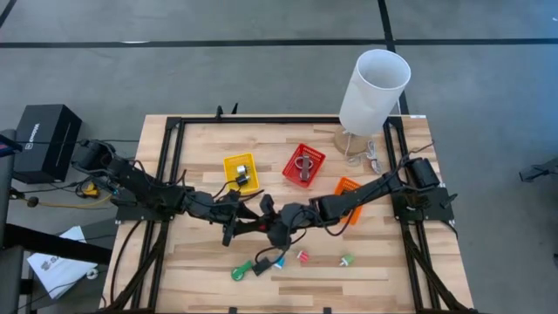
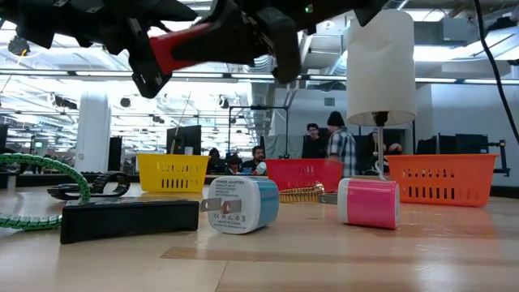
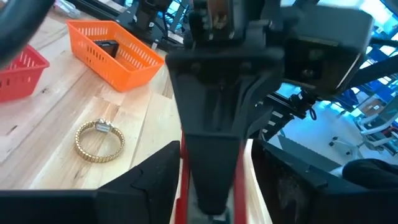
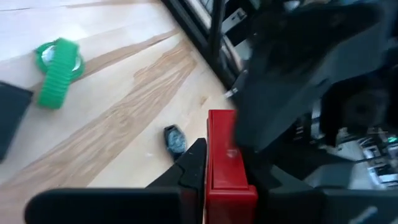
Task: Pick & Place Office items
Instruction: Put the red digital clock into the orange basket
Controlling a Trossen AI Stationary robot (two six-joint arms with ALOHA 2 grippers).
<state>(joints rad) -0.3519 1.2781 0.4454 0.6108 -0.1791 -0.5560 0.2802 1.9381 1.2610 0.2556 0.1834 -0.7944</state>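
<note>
A long red office item (image 2: 195,45) hangs in the air over the table's middle, between both grippers. My left gripper (image 1: 247,218) reaches in from the left and my right gripper (image 1: 277,228) from the right; only the right is shut on it. Below and toward the near edge lie a green band (image 1: 241,270), a black bar (image 2: 130,219), a blue-and-white plug adapter (image 2: 242,204), a pink block (image 2: 369,203) and a small green piece (image 1: 346,259). A gold bracelet (image 3: 99,141) and a small dark piece (image 4: 175,138) also rest on the wood. My left gripper is part open at the red item's left end (image 2: 162,50), coming in level from the table's left. The item is lifted clear and lies roughly level. My right gripper pinches the opposite end (image 4: 225,165) between its fingers, coming from the table's right, fingers along the item's length.
A yellow bin (image 1: 241,170), a red bin (image 1: 303,164) and an orange bin (image 1: 349,187) stand in a row behind the grippers. A tall white cylinder (image 1: 373,92) stands at the far right. People (image 2: 332,142) show in the room beyond. Black rails run along both table sides.
</note>
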